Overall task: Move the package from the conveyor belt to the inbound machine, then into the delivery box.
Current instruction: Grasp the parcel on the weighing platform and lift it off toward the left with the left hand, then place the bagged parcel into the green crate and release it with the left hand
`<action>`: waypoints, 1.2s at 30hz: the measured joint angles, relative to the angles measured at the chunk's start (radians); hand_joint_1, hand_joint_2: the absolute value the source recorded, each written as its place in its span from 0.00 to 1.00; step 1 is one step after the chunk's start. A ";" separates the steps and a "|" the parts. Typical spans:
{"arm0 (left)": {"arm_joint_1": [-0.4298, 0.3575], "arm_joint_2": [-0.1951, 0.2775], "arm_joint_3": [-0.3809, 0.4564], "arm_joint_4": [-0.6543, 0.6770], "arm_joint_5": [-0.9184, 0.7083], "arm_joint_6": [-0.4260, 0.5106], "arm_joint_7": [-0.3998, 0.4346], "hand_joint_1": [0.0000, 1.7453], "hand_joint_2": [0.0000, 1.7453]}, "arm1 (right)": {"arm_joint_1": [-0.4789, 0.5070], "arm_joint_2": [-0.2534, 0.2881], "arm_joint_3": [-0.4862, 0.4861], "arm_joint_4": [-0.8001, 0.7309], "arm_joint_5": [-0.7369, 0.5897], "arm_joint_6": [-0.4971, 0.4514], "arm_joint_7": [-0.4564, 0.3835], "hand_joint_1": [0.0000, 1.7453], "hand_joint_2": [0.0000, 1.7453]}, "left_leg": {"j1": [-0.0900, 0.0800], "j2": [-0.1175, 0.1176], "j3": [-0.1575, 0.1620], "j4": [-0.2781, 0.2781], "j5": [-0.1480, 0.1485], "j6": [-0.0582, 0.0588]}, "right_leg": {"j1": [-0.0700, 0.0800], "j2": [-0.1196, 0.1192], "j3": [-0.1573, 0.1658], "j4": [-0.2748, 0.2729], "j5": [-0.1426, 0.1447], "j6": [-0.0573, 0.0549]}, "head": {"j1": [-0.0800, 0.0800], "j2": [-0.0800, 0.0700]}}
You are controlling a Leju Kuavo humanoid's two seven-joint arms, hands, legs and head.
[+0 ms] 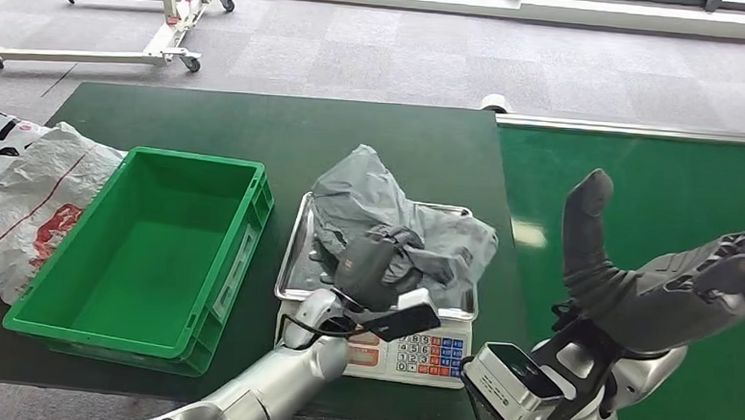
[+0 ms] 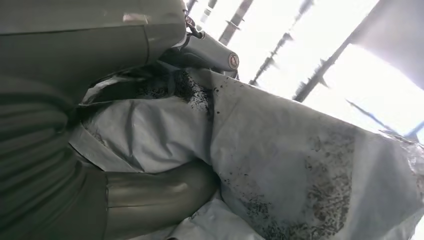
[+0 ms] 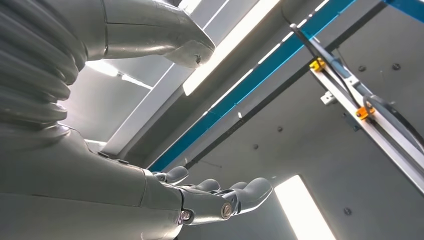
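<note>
**Soft grey package over the scale, left hand on it**

We see the package (image 1: 387, 220), a crumpled grey plastic mailer, over the steel tray of the inbound machine (image 1: 294, 254), a weighing scale with a keypad at the near edge of the bench (image 1: 258, 122). Our left hand (image 1: 371, 263) is on its near side; the left wrist view shows the thumb (image 2: 160, 192) pressed against the film, but we cannot tell whether the fingers have closed on it. Our right hand (image 1: 634, 281) is raised over the conveyor belt (image 1: 639, 185) on the right, fingers apart and holding nothing.

We judge the package light, limp and slippery. It will sag and fold, so a grip should gather a thick bunch of film near its middle rather than a loose corner. The delivery box (image 1: 135, 255), a green crate, stands left of the scale.
</note>
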 joint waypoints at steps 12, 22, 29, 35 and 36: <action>0.106 0.121 0.386 -0.474 0.031 0.194 -0.015 1.00 1.00 | 0.038 -0.006 -0.041 0.002 -0.012 -0.001 0.000 0.00 1.00 | 0.003 -0.001 -0.003 -0.001 0.001 -0.001 | 0.002 0.000 -0.003 0.000 -0.001 -0.002 | 0.000 0.000; 0.057 0.129 0.768 -0.591 -0.835 0.201 0.419 1.00 1.00 | 0.045 -0.006 -0.060 0.001 -0.012 -0.003 0.000 0.00 1.00 | 0.002 0.003 -0.003 0.000 0.001 -0.002 | 0.001 0.005 -0.008 0.000 0.000 -0.002 | 0.000 0.000; -0.026 0.239 0.608 -0.164 -0.748 0.173 0.689 0.81 1.00 | 0.058 -0.009 -0.079 0.000 -0.035 -0.003 0.000 0.00 1.00 | 0.003 0.004 -0.005 0.000 0.004 -0.004 | 0.003 0.004 -0.008 0.001 0.003 -0.005 | 0.000 0.000; -0.090 0.256 0.598 0.053 -0.707 0.119 0.579 0.00 0.00 | 0.067 -0.011 -0.089 0.000 -0.036 -0.003 0.000 0.00 1.00 | 0.002 0.004 -0.004 -0.001 0.003 -0.003 | 0.001 0.005 -0.007 0.001 0.004 -0.004 | 0.000 0.000; -0.100 0.257 0.598 0.073 -0.695 0.119 0.568 0.00 0.00 | 0.067 -0.011 -0.090 -0.001 -0.036 -0.003 0.000 0.00 1.00 | 0.002 0.003 -0.004 -0.001 0.003 -0.003 | 0.001 0.005 -0.007 0.001 0.003 -0.004 | 0.000 0.000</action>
